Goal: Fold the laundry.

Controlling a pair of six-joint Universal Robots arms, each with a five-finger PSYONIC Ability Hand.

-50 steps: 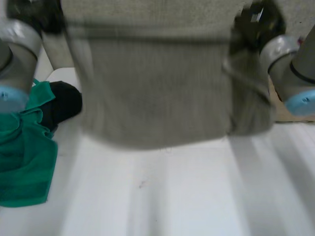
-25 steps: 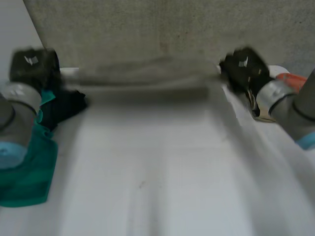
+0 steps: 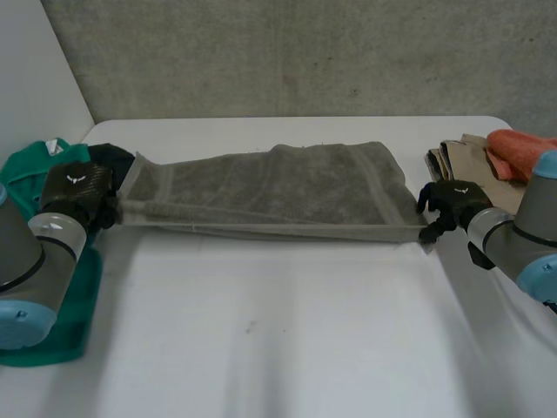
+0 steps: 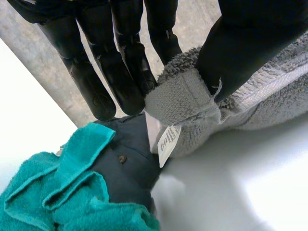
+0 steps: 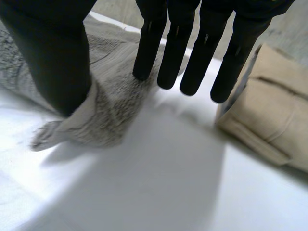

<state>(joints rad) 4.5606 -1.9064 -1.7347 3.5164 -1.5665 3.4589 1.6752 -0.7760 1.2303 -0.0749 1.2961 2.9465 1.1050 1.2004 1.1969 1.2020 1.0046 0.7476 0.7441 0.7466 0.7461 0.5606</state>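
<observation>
A grey towel (image 3: 270,187) lies stretched across the white table (image 3: 287,331), folded lengthwise, between my two hands. My left hand (image 3: 77,187) is at its left end. In the left wrist view its fingers (image 4: 125,72) and thumb pinch the towel's corner (image 4: 183,96), where a white label (image 4: 168,142) hangs. My right hand (image 3: 452,198) is at the towel's right end. In the right wrist view its fingers (image 5: 192,62) are straight and apart from the thumb, with the towel's corner (image 5: 101,115) lying loose on the table below the thumb.
A green towel (image 3: 61,296) and a dark garment (image 3: 111,157) lie heaped at the table's left edge, close by my left hand. Folded beige cloth (image 3: 457,157) and an orange cloth (image 3: 522,148) sit at the right, beside my right hand. A grey wall stands behind the table.
The towel hung up in front of the head camera, then both hands swung it down and laid it flat. The right hand's fingers have opened off its corner.
</observation>
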